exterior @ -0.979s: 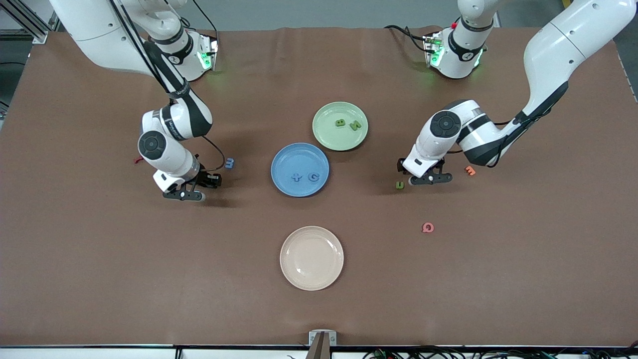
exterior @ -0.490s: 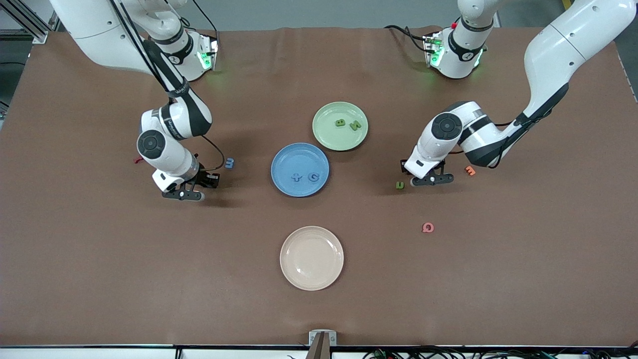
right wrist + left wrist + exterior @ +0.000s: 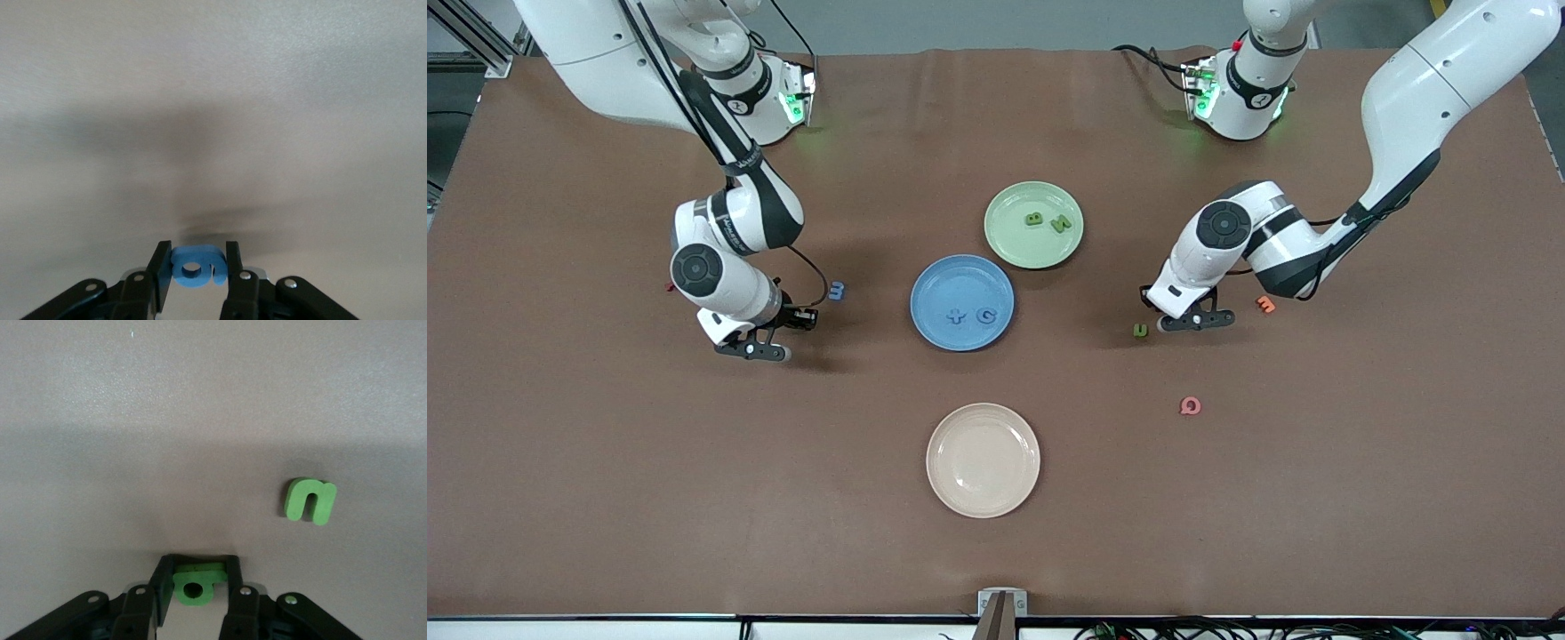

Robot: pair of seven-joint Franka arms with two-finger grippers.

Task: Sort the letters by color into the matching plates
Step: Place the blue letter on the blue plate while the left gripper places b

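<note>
- While both arms sit low over the surface (image 3: 605, 462), the left tool (image 3: 195, 587) pinches a green b (image 3: 194, 587), beside the green u (image 3: 310, 500)
- right tool (image 3: 193, 267) clamps a blue 6 (image 3: 195, 267)
- blue plate (image 3: 934, 298) has + and G, green plate (image 3: 1014, 240) has B and N

The foam letters themselves are the only readable characters. On the blue plate (image 3: 961, 302), near the middle of the tabletop, lie a blue "+" (image 3: 956, 316) and a blue "G" (image 3: 985, 315). The green plate (image 3: 1033, 225) carries a green "B" (image 3: 1033, 219) and a green "N" (image 3: 1061, 224). Loose on the brown tabletop toward the left arm's end are a green "u" (image 3: 1140, 330) and a pink "Q" (image 3: 1190, 406) (its tail is faint). No printed labels or brand marks can be read.
</note>
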